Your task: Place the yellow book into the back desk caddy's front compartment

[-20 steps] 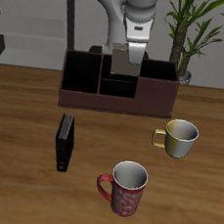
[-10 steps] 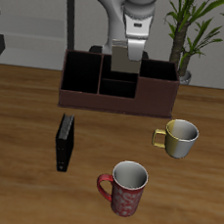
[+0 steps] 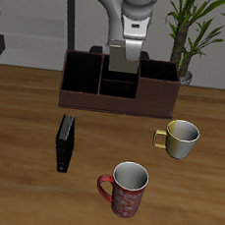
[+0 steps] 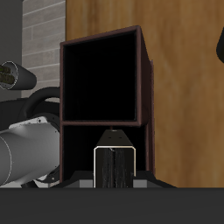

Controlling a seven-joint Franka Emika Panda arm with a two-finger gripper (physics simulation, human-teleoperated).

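Note:
My gripper (image 3: 124, 56) is shut on the yellow book (image 3: 123, 66), a grey-tan hardback that hangs upright from the fingers. It is over the divided middle section of the back desk caddy (image 3: 156, 93), a low dark brown organiser at the table's back. In the wrist view the book (image 4: 114, 164) shows end-on with dark page edges between my gripper's (image 4: 114, 179) fingers. It is low over the cell behind the cross divider. The front compartment (image 3: 117, 85) (image 4: 101, 79) is open and empty just beyond it.
A black book (image 3: 65, 143) stands upright on the table before the caddy. A yellow-handled mug (image 3: 180, 139) and a red patterned mug (image 3: 125, 189) stand nearer the front edge. A potted plant (image 3: 193, 35) stands behind the caddy.
The gripper and the held book have moved up slightly and shifted a little sideways above the caddy. Nothing else has moved.

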